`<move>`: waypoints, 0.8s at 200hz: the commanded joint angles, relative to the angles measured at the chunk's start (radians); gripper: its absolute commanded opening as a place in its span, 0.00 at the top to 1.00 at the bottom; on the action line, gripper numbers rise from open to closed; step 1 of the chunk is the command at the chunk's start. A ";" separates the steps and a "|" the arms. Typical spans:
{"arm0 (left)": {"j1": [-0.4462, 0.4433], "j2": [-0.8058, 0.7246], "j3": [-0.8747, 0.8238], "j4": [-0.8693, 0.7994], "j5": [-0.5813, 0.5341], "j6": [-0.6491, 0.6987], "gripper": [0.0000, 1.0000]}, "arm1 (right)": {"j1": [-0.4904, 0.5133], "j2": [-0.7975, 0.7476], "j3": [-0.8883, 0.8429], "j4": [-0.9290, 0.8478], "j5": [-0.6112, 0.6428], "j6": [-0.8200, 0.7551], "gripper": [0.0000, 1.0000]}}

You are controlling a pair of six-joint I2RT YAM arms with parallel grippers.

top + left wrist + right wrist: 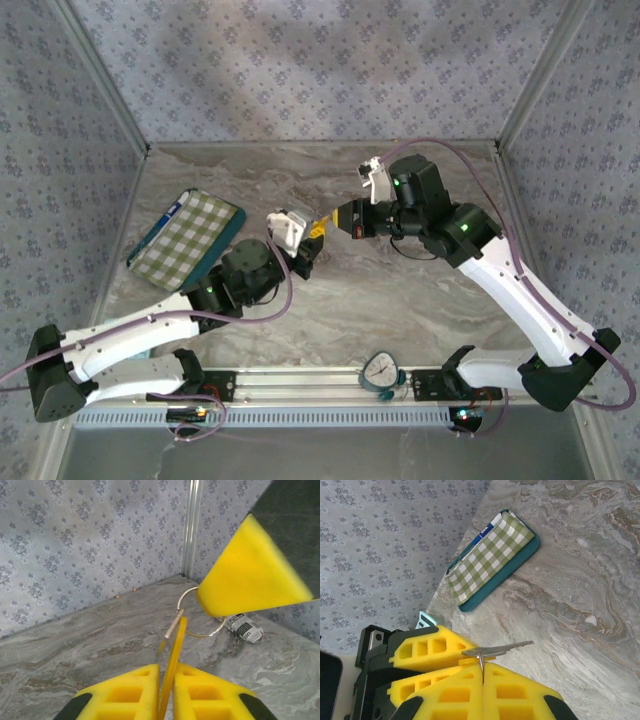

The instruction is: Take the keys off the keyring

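Note:
A thin silver keyring (218, 629) hangs above the marble table between my two grippers. My right gripper (341, 218) (483, 663) is shut on the ring's wire, which runs down between its yellow pads (250, 570). A key's flat yellow head (173, 660), seen edge-on, is between the pads of my left gripper (167, 668) (303, 236), which is closing on it. A silvery key shaft (175, 622) (506, 649) sticks out from the ring beside that head. In the top view the yellow key (318, 229) bridges the gap between both grippers.
A green checked pouch (185, 238) (490, 555) lies on the table at the left. A small white printed tag (244, 628) lies on the table beneath the ring. A round dial timer (381, 372) sits on the front rail. Patterned walls close in the back and sides.

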 commanded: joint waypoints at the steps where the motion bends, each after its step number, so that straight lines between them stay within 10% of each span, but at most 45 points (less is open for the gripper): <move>1: 0.007 -0.032 -0.005 -0.016 0.010 -0.003 0.93 | -0.008 -0.026 -0.007 0.004 -0.009 0.019 0.99; 95: 0.101 -0.057 0.070 -0.190 0.308 -0.101 1.00 | -0.023 -0.026 -0.035 0.015 -0.013 0.022 0.97; 160: 0.277 0.034 0.273 -0.495 0.548 -0.206 1.00 | -0.159 -0.092 -0.157 0.099 -0.062 -0.015 0.62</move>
